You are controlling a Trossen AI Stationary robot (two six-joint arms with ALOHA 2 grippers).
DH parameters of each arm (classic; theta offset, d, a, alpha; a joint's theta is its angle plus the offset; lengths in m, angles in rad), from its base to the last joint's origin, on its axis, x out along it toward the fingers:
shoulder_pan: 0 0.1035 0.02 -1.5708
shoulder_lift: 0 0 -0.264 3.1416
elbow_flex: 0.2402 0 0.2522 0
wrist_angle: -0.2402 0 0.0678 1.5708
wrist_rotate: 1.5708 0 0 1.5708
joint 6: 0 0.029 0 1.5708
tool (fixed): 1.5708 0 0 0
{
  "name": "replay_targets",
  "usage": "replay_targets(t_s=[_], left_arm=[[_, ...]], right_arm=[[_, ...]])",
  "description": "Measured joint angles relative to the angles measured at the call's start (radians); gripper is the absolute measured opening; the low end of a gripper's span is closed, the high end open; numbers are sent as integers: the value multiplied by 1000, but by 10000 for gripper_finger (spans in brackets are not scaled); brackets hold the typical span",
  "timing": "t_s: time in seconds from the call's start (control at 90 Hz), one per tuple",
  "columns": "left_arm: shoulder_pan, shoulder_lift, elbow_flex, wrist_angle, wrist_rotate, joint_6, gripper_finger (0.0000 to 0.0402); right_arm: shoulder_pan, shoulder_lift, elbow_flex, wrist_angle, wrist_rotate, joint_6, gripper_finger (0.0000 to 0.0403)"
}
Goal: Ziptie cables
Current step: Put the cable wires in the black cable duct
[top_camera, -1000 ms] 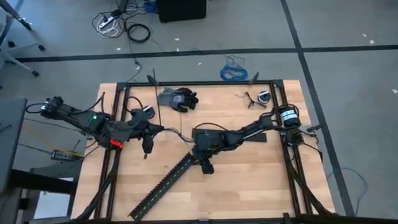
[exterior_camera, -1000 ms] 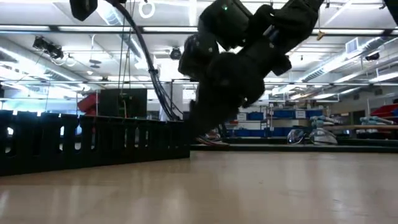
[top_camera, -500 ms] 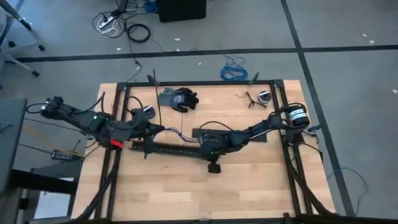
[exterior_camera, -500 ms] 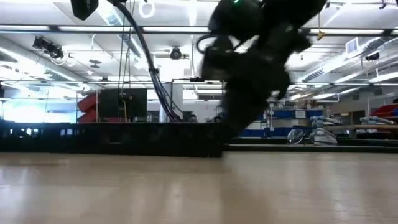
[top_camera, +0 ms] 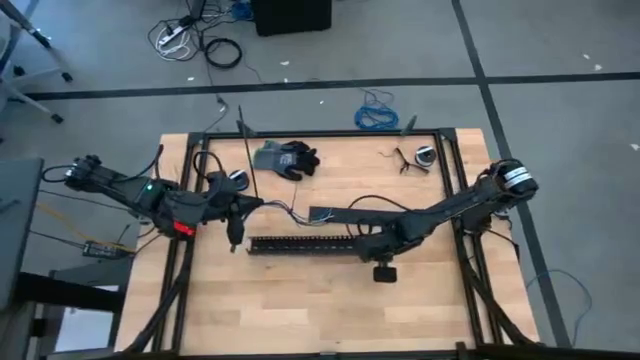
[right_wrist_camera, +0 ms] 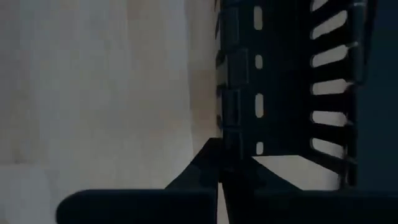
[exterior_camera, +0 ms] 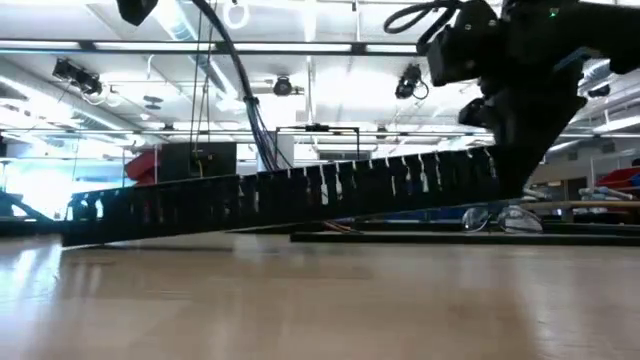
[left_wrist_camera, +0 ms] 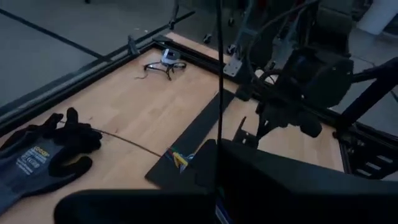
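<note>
While right gripper (top_camera: 360, 243) jaws grasp slotted cable duct (top_camera: 300, 245), left gripper (top_camera: 234, 226) jaws unclear.

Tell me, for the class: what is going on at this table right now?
Two robot arms are working at a wooden table. The right pincer grips one end of a long black slotted cable duct; in the low view that end is raised while the far end rests on the table. The left pincer hangs above the table near the duct's other end, close to some thin cables that lead to a flat black strip. A dark work glove lies at the table's back edge.
</note>
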Motion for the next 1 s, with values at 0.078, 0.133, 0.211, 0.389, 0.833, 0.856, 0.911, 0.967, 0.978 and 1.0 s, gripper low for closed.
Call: replay_targets(t_s=[0.078,0.133,0.211,0.389,0.833,0.856,0.911,0.967,0.978,1.0], left_arm=[[0,0,0,3,0,0,0],[0,0,0,12,0,0,0],[0,0,0,23,0,1,0],[0,0,0,36,0,41,0],[191,129,174,194,272,334,0],[198,151,181,190,311,333,0],[209,203,195,176,399,330,0],[210,256,206,157,461,327,0],[210,267,209,156,471,327,0],[210,288,216,156,482,330,0]], right_arm=[[-7,9,-3,13,-44,40,28],[-9,12,-4,14,-74,62,45],[-9,12,-4,39,-115,79,75],[-2,12,38,54,-135,-5,146],[-1,-46,250,-222,371,-94,168],[2,-59,250,-245,380,-68,167],[18,-92,250,-323,394,16,166],[41,-126,249,-396,407,116,165],[47,-132,248,-407,411,134,165],[60,-147,244,-426,419,173,165]])
